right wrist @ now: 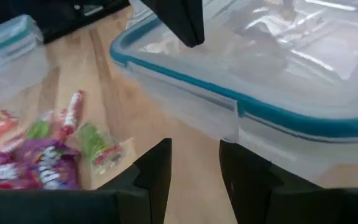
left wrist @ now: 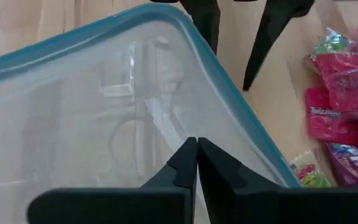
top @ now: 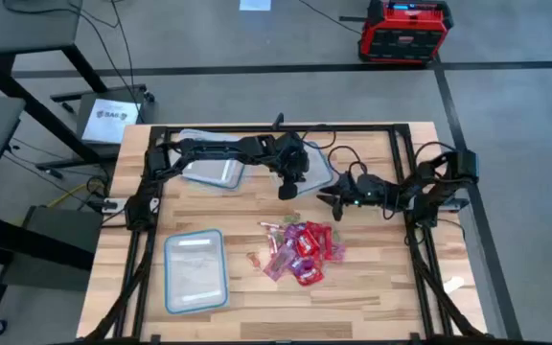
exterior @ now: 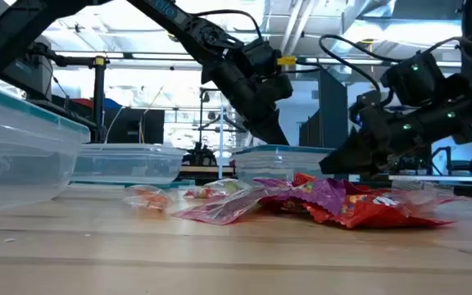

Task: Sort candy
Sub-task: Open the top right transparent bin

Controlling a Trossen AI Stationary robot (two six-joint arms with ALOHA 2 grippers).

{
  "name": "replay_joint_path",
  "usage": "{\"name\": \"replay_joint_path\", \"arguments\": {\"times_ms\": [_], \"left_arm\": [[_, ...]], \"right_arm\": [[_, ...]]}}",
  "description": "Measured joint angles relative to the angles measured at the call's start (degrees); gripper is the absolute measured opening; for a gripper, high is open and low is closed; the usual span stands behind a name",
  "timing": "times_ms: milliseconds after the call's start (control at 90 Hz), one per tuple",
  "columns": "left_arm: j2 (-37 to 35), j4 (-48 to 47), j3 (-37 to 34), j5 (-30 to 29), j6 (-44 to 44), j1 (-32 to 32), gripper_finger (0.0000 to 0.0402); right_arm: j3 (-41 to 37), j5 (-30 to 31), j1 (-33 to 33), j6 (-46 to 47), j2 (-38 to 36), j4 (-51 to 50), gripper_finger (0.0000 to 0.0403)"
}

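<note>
- Nearest the low camera: a clear bin [exterior: 15,147], set on the table [exterior: 236,254] away from the heap so it stays free for dropping into.
- Candy [top: 300,251] sits in one loose heap mid-table, red and pink packets overlapping, a few strays on its left edge. Nothing sorted yet, as far as I can judge.
- My left gripper [left wrist: 196,163] hangs over the rim of a far bin [left wrist: 104,106], fingers pressed together, nothing between them. I can't make out any candy in that bin.
- My right gripper [right wrist: 194,163] hovers low between that bin [right wrist: 278,68] and the heap, fingers spread, empty. It points left along the near side of that bin, with the packets off to one side.
- A third bin [top: 214,171] sits at the far left, under the left arm.
- Packets overlap; a pinch on the heap's edge looks safest for lifting just one.
</note>
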Motion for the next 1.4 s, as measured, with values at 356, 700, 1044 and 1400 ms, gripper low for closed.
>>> {"name": "replay_joint_path", "arguments": {"times_ms": [356,700,1044,1400], "left_arm": [[0.24,2.58,-0.22,2.54,-0.2,-0.01,0.0],[0.31,3.47,-0.26,2.6,-2.16,-0.03,0.0],[3.92,2.88,0.03,2.86,-2.66,-0.29,0.0],[4.86,2.79,0.02,2.85,-4.26,-0.44,0.0]], "right_arm": [[-3.56,-9.07,-6.88,0.0,-0.7,6.71,0.0123],[0.75,-10.91,-5.35,-1.14,7.36,10.17,0.0123],[2.78,-13.25,-5.86,-1.57,10.0,13.01,0.0123],[3.21,-24.07,-3.72,-3.93,6.32,23.45,0.0093]]}}
